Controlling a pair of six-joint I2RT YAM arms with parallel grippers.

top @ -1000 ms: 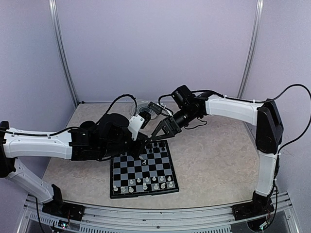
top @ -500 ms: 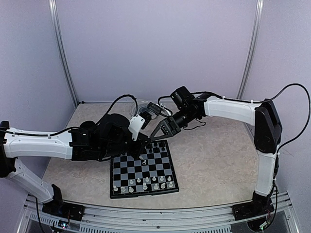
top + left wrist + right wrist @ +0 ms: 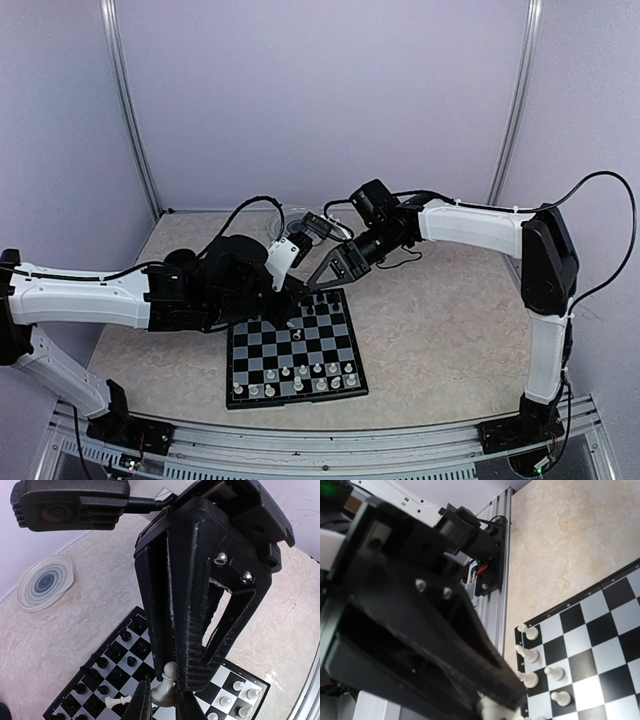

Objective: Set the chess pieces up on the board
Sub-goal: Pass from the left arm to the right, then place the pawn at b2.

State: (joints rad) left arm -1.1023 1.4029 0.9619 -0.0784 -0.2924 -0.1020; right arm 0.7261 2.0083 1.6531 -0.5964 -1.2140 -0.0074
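Well, in the left wrist view the left arm's fingers (image 3: 140, 706) rise from the bottom edge of the frame, clenched on the base of a cream chessman (image 3: 161, 694), which they hold upright above the board (image 3: 325, 345). The right arm's fingers (image 3: 156, 610) fill the middle of that frame, reaching down from the top. Their tips stand close on either side of the chessman's head (whether they actually pinch it I cannot tell). In the right wrist view the cream chessman shows as a blur at the bottom edge, right at the dark fingertip.

Another cream piece (image 3: 118, 700) lies on its side on the board, at the lower left of the left wrist frame, near the black chessmen (image 3: 131, 660) standing on their squares. White pawns (image 3: 528, 631) line the board's edge at the right of the right wrist frame. A round clear ridged plate (image 3: 45, 580) sits on the counter (image 3: 440, 320) at the upper left of the left wrist frame, apart from the board.
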